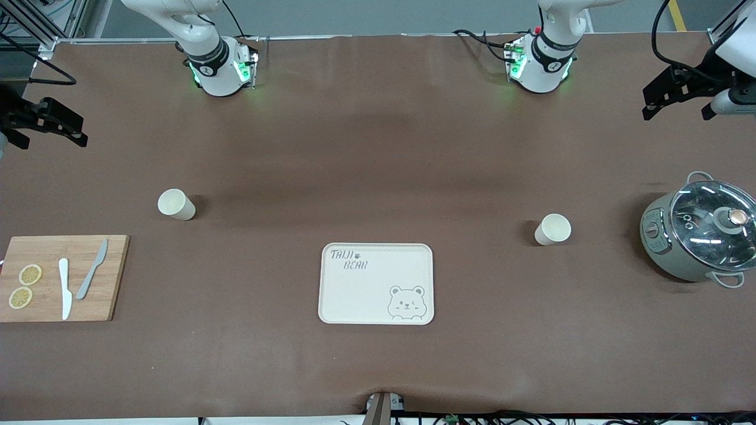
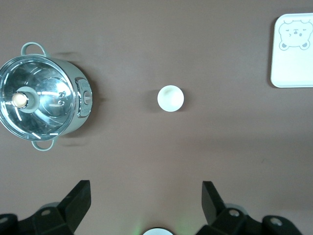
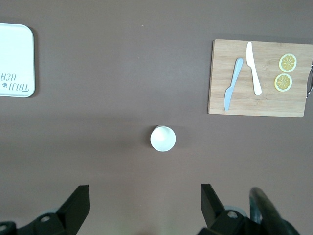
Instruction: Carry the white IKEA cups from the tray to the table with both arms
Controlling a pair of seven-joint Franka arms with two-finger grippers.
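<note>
- Nearest the front camera lies the tray (image 1: 376,283), bear drawing and lettering showing, with nothing on it.
- One cup (image 1: 176,204) stands upright on the table (image 1: 378,147), well apart from the tray toward the right arm's end and farther from the camera than the cutting board (image 1: 62,277) with its two knives and lemon slices.
- Second cup (image 1: 553,229) stands upright on the brown sheet too — toward the left arm's end, between the tray and the lidded pot (image 1: 700,236).
- Right gripper (image 1: 44,121) hangs high over its end of the table, jaws spread wide and holding nothing; its wrist view looks straight down on its cup.
- Left gripper (image 1: 679,94) hangs likewise over its own end, jaws wide and empty.
- Judged from this, both cups are off the tray — the task looks finished, with nothing left to move.
</note>
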